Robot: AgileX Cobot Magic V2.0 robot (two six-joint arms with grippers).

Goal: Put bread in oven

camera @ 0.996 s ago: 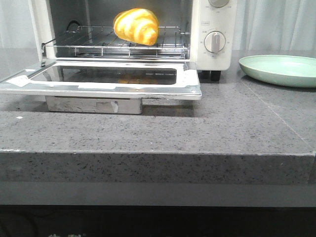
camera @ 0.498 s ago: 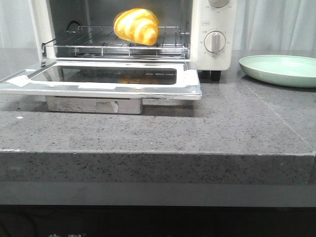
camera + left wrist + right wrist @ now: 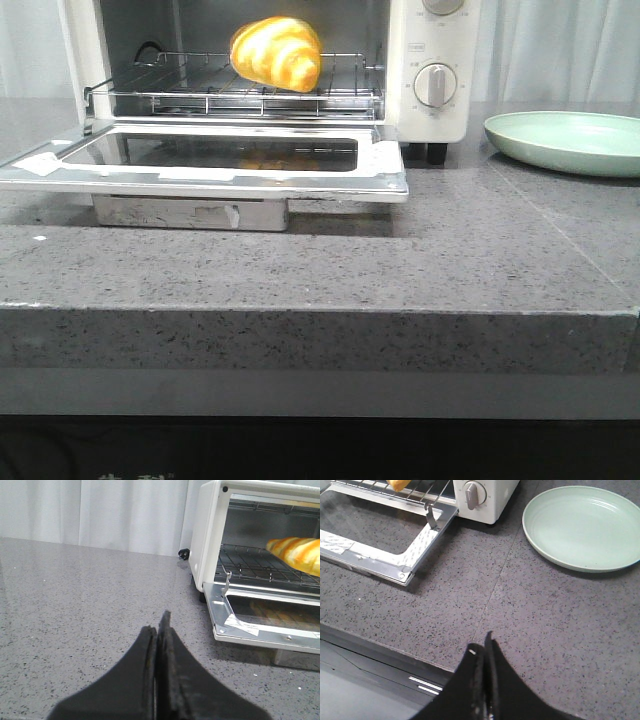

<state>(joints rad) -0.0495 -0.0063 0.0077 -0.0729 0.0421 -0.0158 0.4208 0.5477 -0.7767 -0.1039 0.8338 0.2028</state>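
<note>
Countertop [image 3: 480,260] carrying the white oven [image 3: 430,110], its glass drop door [image 3: 230,160] lowered flat toward the camera and resting above a metal block [image 3: 190,212]; the pale green plate [image 3: 565,140] lies to the right, well apart from the oven and empty. The bread [image 3: 276,52] sits on the wire rack [image 3: 250,95] inside the cavity, toward the right half of the rack and fairly near its front rail, so placement appears complete. Left gripper [image 3: 159,630] and right gripper [image 3: 485,647] each show their fingers pressed together with nothing between them, both hanging over bare counter away from the oven. Principal risk, as a judgement: the door is open, and any attempt to raise it could jolt the rack and roll the glossy roll forward onto the door or counter. A lesser risk is an arm clipping the protruding door corner [image 3: 404,575] while moving past it. Smallest: the roll, tilted on thin wires, may settle or tip unaided
</note>
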